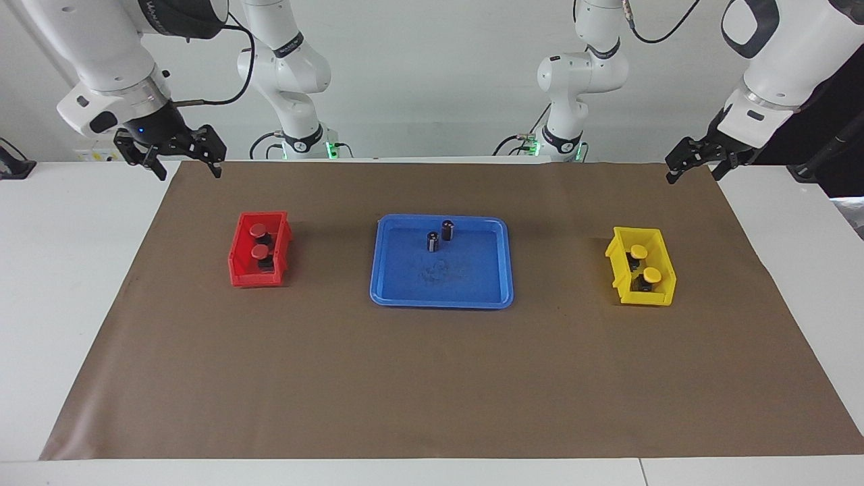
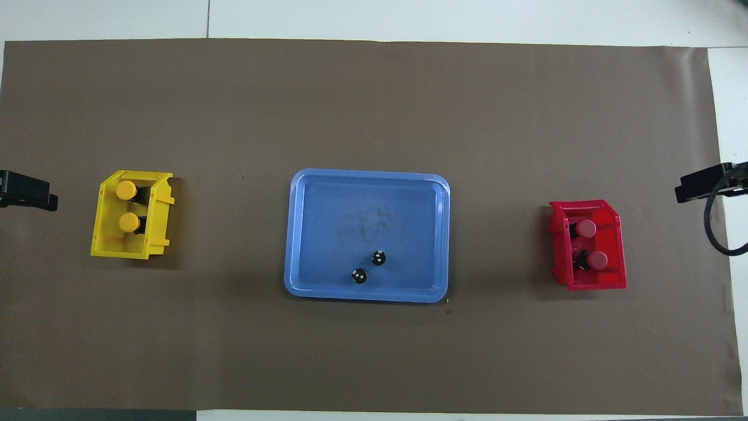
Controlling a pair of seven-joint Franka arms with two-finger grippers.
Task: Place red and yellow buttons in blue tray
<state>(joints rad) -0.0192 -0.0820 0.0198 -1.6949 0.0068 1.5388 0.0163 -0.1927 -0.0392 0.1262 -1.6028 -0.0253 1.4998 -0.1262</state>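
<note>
Nothing has been picked yet: both red buttons [image 1: 257, 241] sit in the red bin [image 1: 237, 260] at centre left of the facing view, both yellow buttons [image 1: 644, 263] in the yellow bin [image 1: 665, 260] at centre right, and the blue tray [image 1: 405, 293] mid-frame holds only two dark cylinders [image 1: 439, 236]. The next move, I judge, calls for a gripper to descend into a bin and pinch a button by its black base. The right gripper [image 1: 181, 156] hangs at upper left and the left gripper [image 1: 695, 160] at upper right — both raised, fingers spread, holding nothing.
</note>
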